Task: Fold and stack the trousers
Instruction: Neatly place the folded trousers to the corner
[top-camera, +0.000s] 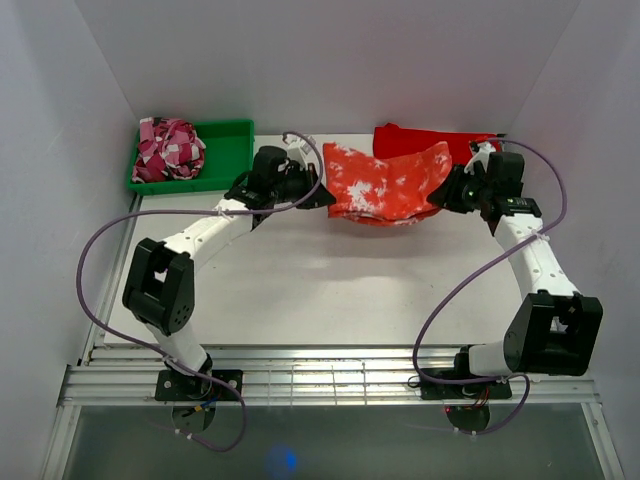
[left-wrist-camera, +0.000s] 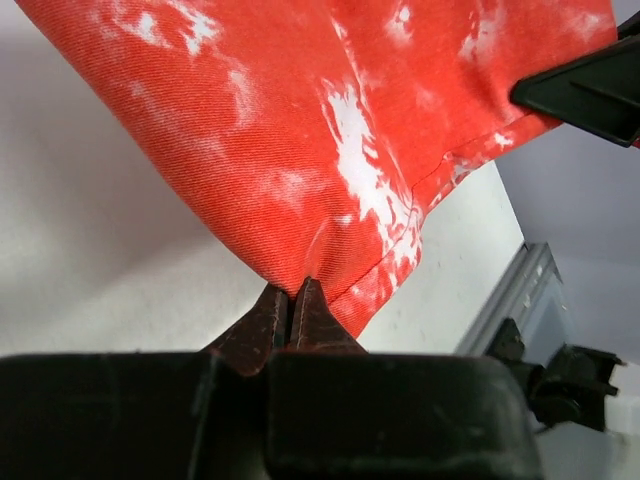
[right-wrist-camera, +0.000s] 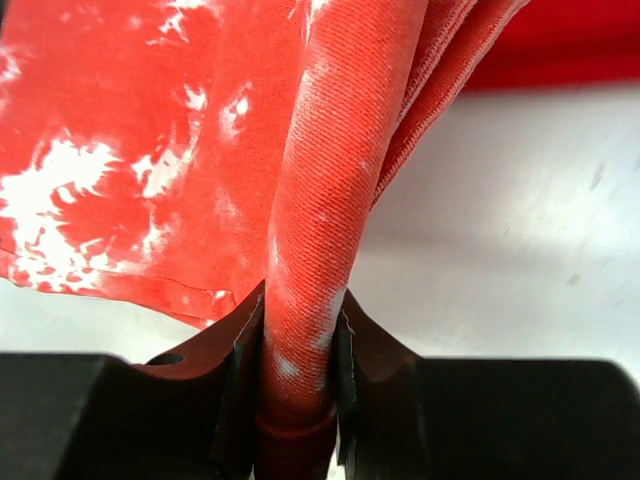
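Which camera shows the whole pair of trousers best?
The top view: it alone shows the trousers slung between the left gripper and right gripper. The left wrist view shows only a pinched corner; the right wrist view, a clamped bunched fold.

- The trousers (top-camera: 385, 185) hang between the two grippers, by the middle of the tabletop's (top-camera: 330, 290) far edge.
- The left gripper (top-camera: 322, 197) pinches their left end, and the right gripper (top-camera: 443, 195) pinches their right end.
- A red tray (top-camera: 410, 138) lies behind the trousers, toward the far right corner.
- A tray (top-camera: 232, 150) sits in the far left corner, with a cloth bundle (top-camera: 168, 150) in it.
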